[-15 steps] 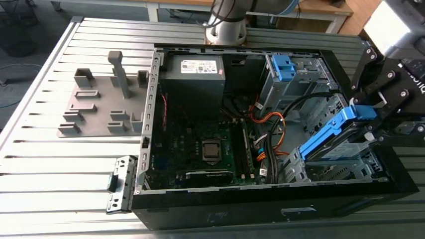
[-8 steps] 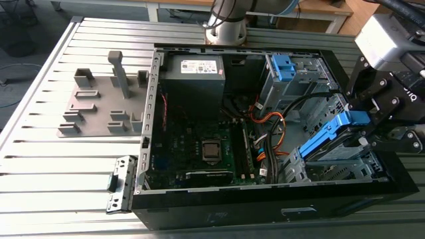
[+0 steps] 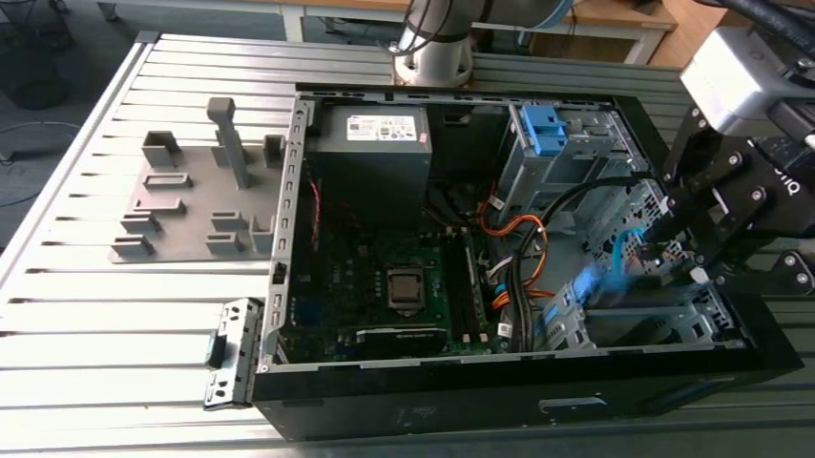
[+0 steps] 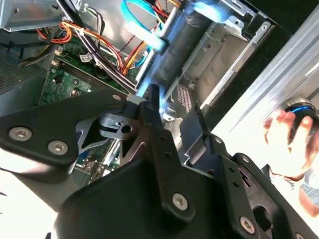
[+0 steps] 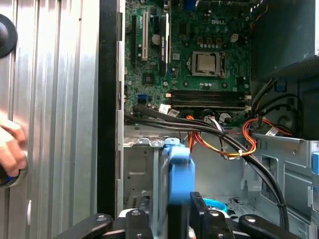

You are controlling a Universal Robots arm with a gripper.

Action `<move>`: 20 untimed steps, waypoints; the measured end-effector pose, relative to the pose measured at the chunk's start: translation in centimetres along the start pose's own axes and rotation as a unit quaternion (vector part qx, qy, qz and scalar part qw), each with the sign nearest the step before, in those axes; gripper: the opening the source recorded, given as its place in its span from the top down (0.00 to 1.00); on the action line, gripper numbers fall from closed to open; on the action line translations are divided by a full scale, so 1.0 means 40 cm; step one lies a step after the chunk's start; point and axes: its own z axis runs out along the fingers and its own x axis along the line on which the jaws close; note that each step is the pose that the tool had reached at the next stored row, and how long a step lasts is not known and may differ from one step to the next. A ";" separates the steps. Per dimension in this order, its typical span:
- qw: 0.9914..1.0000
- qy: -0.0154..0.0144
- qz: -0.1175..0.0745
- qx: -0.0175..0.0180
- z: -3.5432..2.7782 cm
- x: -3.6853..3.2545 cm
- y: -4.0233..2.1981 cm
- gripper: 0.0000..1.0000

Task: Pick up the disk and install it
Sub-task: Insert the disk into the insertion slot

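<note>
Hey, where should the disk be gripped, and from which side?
Probably across its two flat faces, near the edge facing up, coming from above the open case. The disk stands on edge over the bay, and the tool seems to have just let go of it.

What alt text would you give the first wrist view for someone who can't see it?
The gripper has just let go of the disk edge-on, its blue rail toward the camera, at the drive bay of an open computer case. Beyond lie cables and the motherboard; a person's hand is over the slatted table.
</note>
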 end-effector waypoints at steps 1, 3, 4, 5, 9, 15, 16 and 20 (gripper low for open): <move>1.000 0.000 0.000 0.000 0.000 0.000 0.000 0.56; 1.000 0.000 0.000 0.000 0.000 0.000 0.000 0.56; 1.000 0.000 0.000 0.000 0.000 0.000 0.000 0.58; 1.000 0.000 0.000 0.000 0.000 0.000 0.000 0.64; 1.000 0.000 0.000 0.000 0.001 0.000 0.000 0.76; 1.000 0.000 0.000 0.000 0.001 0.000 0.000 0.89; 1.000 0.000 0.000 0.000 0.001 0.000 0.000 0.89; 1.000 0.000 0.000 0.000 0.003 0.001 -0.005 0.89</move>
